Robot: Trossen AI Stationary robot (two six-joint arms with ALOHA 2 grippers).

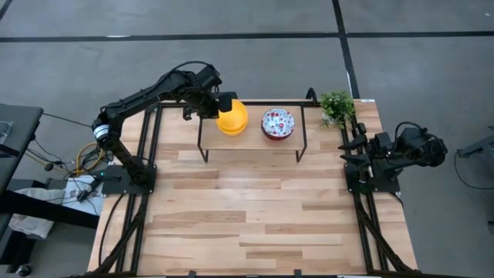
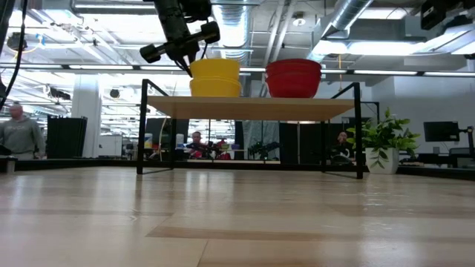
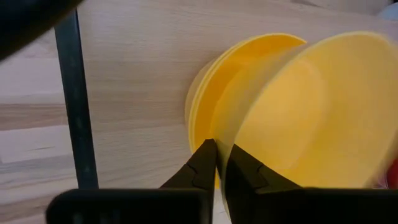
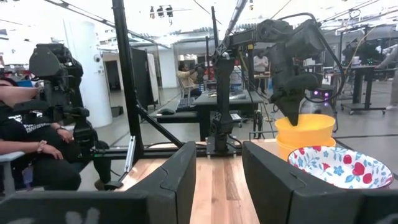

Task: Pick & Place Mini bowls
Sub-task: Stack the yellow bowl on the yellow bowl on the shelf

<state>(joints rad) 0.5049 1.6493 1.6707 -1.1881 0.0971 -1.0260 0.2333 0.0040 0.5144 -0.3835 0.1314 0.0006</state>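
Left fingers [image 3: 219,163] pinching top yellow bowl's [image 3: 311,112] rim, shelf [image 1: 251,143] edge beside.

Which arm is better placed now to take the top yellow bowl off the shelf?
The left. Its tool is shut on the rim of the top yellow bowl on the shelf. The right tool waits open at the table's right edge, beside the plant.
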